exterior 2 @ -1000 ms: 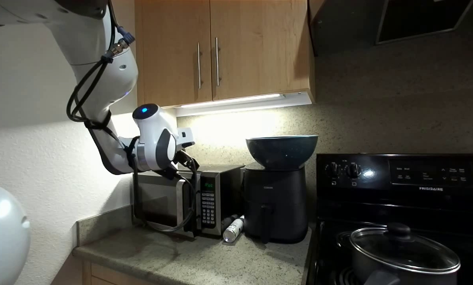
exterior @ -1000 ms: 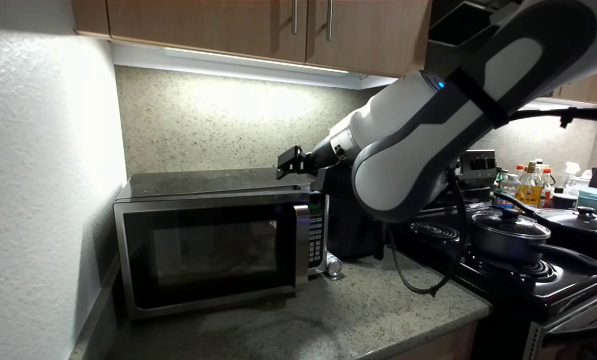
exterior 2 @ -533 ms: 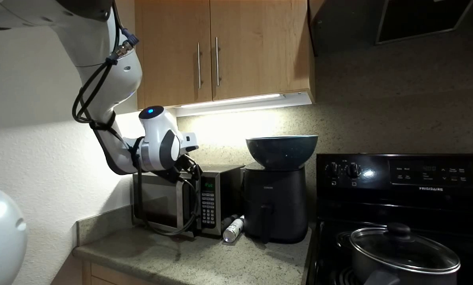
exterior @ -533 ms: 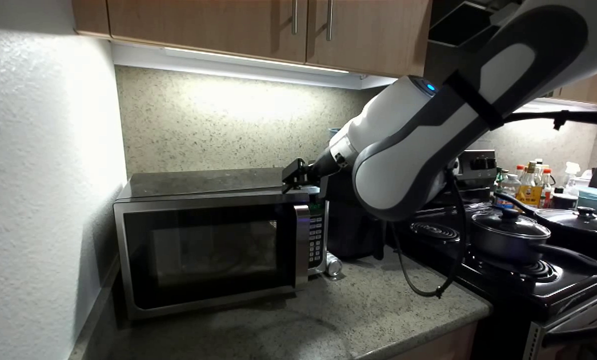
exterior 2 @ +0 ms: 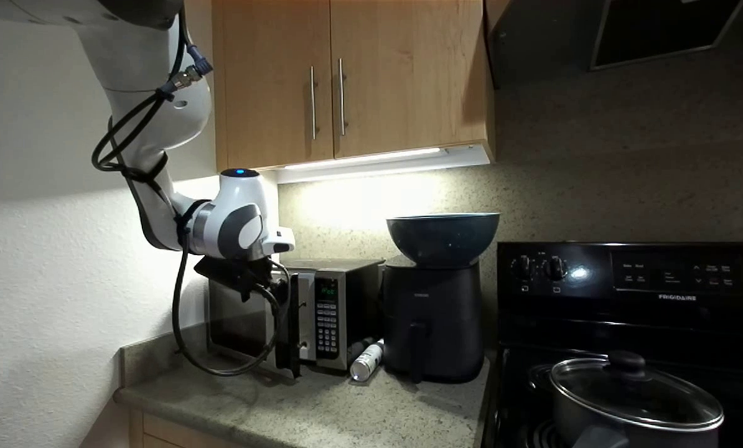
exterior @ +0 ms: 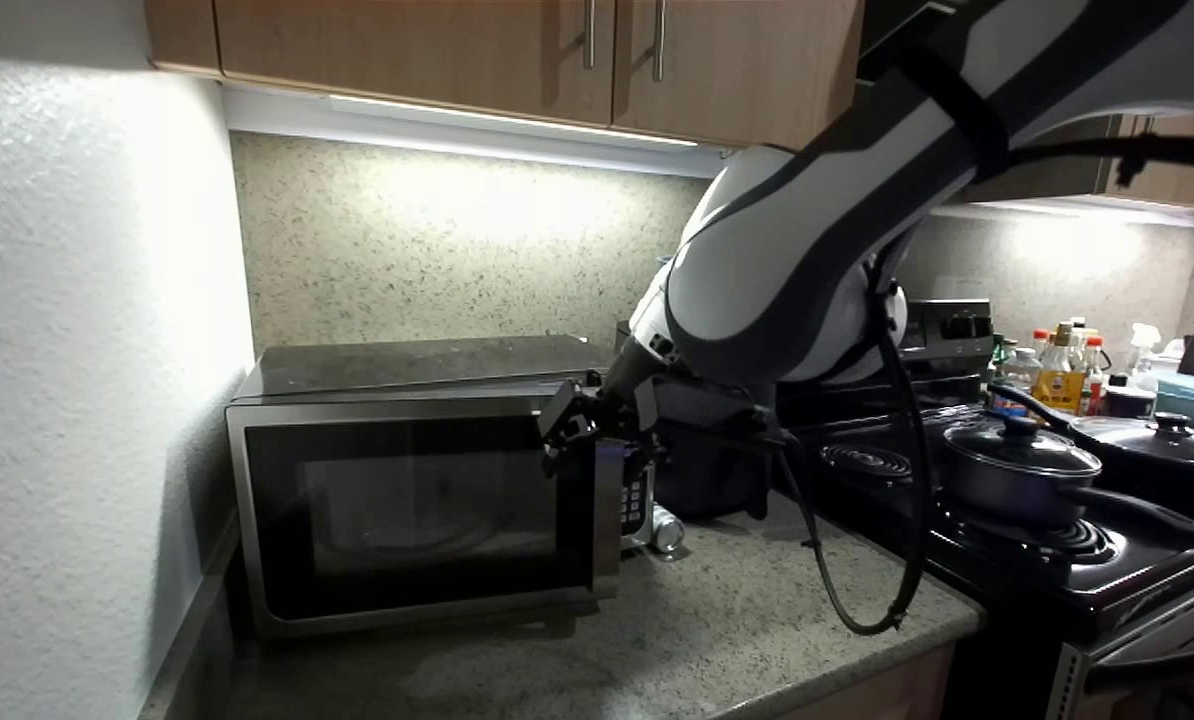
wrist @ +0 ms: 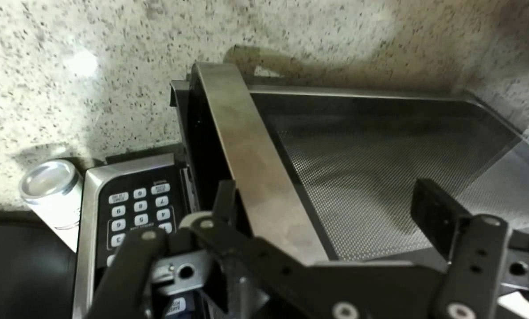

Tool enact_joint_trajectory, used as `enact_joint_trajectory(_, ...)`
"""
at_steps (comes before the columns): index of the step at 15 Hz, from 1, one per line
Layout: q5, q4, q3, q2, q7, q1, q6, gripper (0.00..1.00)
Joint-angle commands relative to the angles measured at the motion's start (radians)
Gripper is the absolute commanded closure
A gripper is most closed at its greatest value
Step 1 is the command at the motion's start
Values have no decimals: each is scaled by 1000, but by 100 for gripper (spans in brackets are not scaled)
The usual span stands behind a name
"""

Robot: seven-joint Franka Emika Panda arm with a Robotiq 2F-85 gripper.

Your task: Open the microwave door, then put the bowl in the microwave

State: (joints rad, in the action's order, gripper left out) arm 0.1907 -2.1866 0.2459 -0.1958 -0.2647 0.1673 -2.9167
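Note:
The silver microwave (exterior: 417,365) stands on the counter, and its side shows in an exterior view (exterior 2: 364,305). Its dark-windowed door (exterior: 427,510) is slightly ajar: in the wrist view the door (wrist: 357,177) stands forward of the button panel, with a dark gap between. My gripper (wrist: 324,186) is open at the upper part of the steel handle (wrist: 251,155). One finger (wrist: 226,199) is on the gap side of the handle, the other over the window; I cannot tell if they touch. The dark teal bowl (exterior 2: 443,239) sits upright on the black air fryer, away from the gripper.
The air fryer (exterior 2: 434,323) stands beside the microwave. A white can (exterior 2: 367,361) lies between them, also in the wrist view (wrist: 54,190). A lidded pot (exterior 2: 636,398) is on the black stove. Cabinets (exterior 2: 378,81) hang above, and a wall (exterior: 77,400) is beside the microwave.
My gripper has moved down from above the microwave's top front edge to the handle. The door's handle side has swung slightly forward, away from the panel. The bowl has not moved.

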Motion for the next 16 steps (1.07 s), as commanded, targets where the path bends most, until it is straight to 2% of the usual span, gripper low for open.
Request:
enact_joint_trajectory(1, 89, -13, 55, 42, 148, -63, 111, 0)
enact_joint_trajectory(2, 51, 4, 8, 12, 75, -8, 63, 0)
enact_joint_trajectory(4, 57, 4, 11, 17, 99, -17, 87, 0)
enact_joint_trajectory(9, 116, -2, 68, 35, 160, 11, 104, 0)
enact_joint_trajectory(16, 93, -58, 100, 104, 163, 88, 151, 0)
